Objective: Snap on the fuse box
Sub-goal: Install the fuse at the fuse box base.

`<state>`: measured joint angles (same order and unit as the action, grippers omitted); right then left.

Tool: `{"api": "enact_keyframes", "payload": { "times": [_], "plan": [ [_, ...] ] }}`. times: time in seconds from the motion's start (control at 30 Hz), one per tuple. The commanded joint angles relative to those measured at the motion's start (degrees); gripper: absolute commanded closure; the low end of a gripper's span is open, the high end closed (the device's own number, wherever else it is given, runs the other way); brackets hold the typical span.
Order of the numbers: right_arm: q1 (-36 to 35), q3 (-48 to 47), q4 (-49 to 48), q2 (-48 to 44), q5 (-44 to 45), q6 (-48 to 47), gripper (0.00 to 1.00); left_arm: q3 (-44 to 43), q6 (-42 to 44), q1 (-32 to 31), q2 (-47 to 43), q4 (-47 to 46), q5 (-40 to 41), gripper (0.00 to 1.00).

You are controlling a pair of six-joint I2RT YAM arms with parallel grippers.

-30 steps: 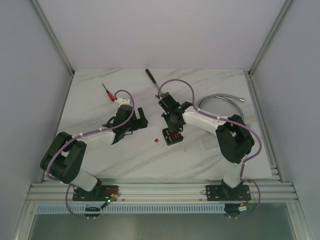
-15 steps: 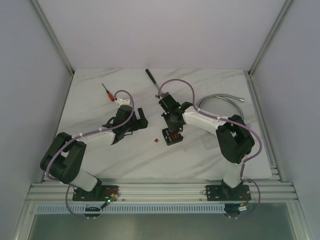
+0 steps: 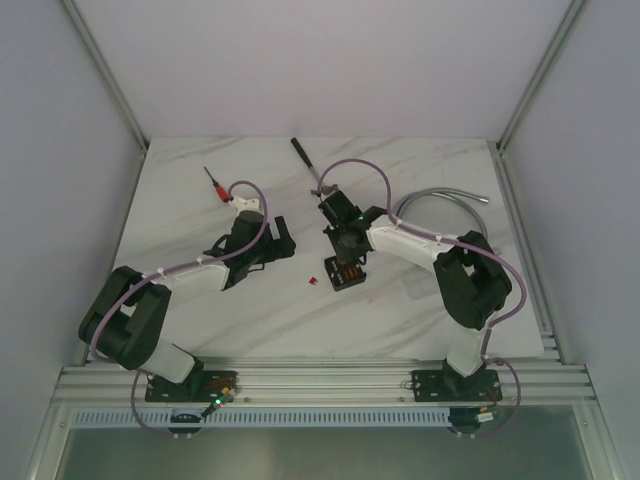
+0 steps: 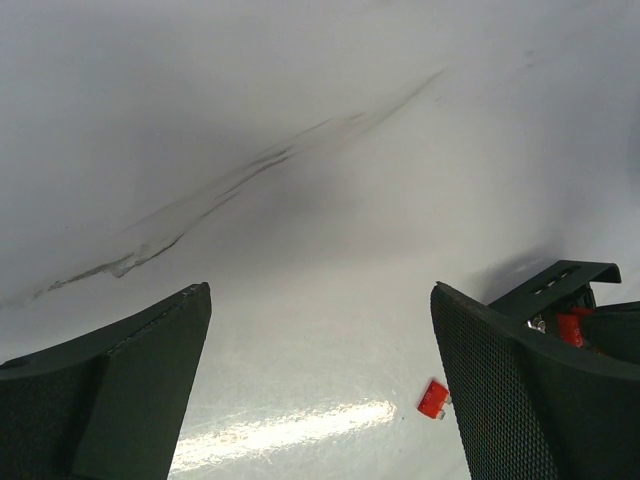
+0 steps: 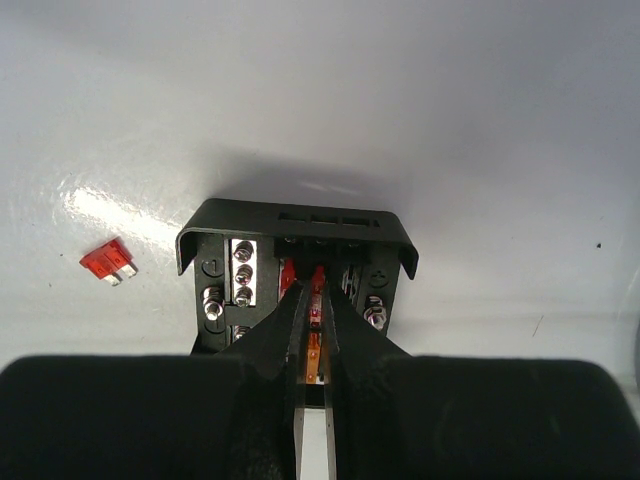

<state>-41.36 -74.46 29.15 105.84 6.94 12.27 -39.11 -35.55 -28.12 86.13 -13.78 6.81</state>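
Note:
The fuse box (image 3: pixel 347 272) is a small black box lying open on the marble table, with red and orange fuses and screw terminals inside (image 5: pixel 297 222). My right gripper (image 3: pixel 344 252) stands straight above it. Its jaws (image 5: pixel 316 292) are nearly closed, with a red fuse (image 5: pixel 318 280) of the middle row pinched between the tips. My left gripper (image 3: pixel 282 240) is open and empty, low over the table to the left of the box (image 4: pixel 320 295). The box's edge shows behind its right finger (image 4: pixel 556 285).
A loose red fuse (image 3: pixel 312 281) lies left of the box; it also shows in the left wrist view (image 4: pixel 434 399) and the right wrist view (image 5: pixel 108 262). A red-handled screwdriver (image 3: pixel 214 184), a black tool (image 3: pixel 303 152) and a grey hose (image 3: pixel 445 199) lie further back.

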Motion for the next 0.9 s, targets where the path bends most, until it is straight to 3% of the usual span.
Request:
{"api": "enact_keyframes", "payload": {
  "times": [0.0,0.37,0.6,0.87],
  "plan": [
    [0.2,4.6,2.6,2.2,2.6,0.4,1.0,0.6,-0.3,0.2,-1.0,-0.2,-0.3,0.0],
    [2.4,8.2,4.0,4.4,3.5,-0.8,1.0,0.9,-0.6,0.2,-1.4,-0.2,-0.4,0.0],
    [1.4,5.4,4.8,7.4,2.4,-1.6,1.0,1.1,-0.9,0.3,-1.7,-0.1,-0.4,0.0],
    [-1.1,10.7,5.1,4.8,1.9,0.2,1.0,1.4,-1.7,0.3,-2.4,-0.1,-1.2,0.0]
  ]
}}
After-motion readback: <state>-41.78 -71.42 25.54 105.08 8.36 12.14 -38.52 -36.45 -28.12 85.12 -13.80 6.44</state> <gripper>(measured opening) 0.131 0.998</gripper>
